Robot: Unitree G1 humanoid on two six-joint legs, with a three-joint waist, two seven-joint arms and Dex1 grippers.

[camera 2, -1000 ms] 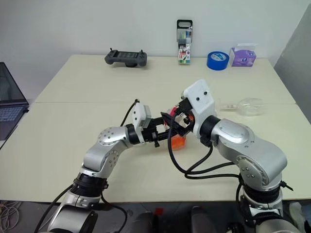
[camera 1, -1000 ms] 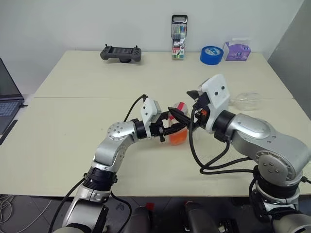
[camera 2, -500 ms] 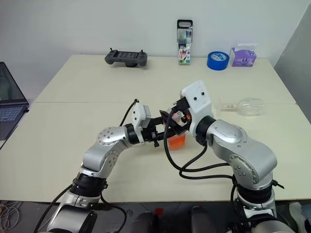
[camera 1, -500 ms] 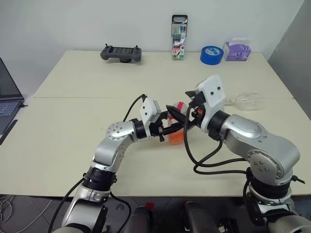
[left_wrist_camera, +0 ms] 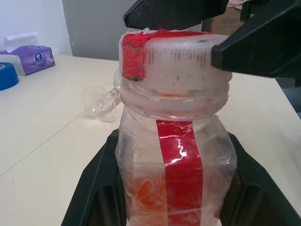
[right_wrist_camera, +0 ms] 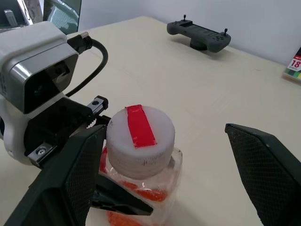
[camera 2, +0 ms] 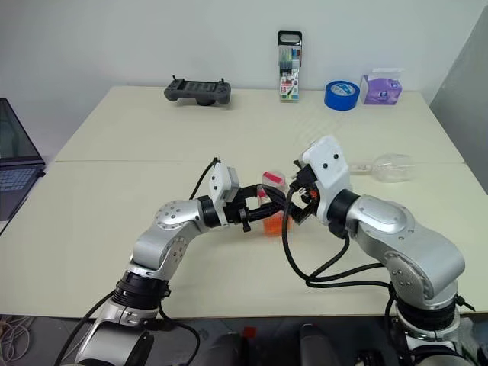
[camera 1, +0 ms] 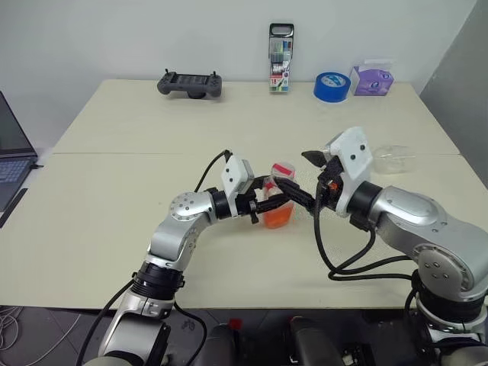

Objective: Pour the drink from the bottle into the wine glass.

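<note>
Near the middle of the pale surface [camera 1: 114, 191], the left tool [camera 1: 273, 200] is clamped narrow around the middle of the bottle [camera 1: 279, 200], holding it upright. This is a small clear plastic bottle with a red label strip, and its red-and-white cap [right_wrist_camera: 139, 135] is on. The drink [camera 1: 277, 216], an orange-red liquid, fills only the bottom part. The left arm reaches in from the robot's left with its tool pointing level toward the right.

The right tool [right_wrist_camera: 169, 174] is spread wide and grips nothing. Its two black fingers stand one on each side of the cap, apart from it, coming in from the bottle's right at about cap height. The bottle's long axis is vertical, so the cap lies straight ahead between those open fingers. The right arm looks best placed to take the cap off, a step that seems to come before any pouring.

The wine glass [camera 1: 393, 158] lies on its side on the surface, well apart to the robot's right and farther back, beyond the right arm. It would need standing upright before the drink can go in
</note>
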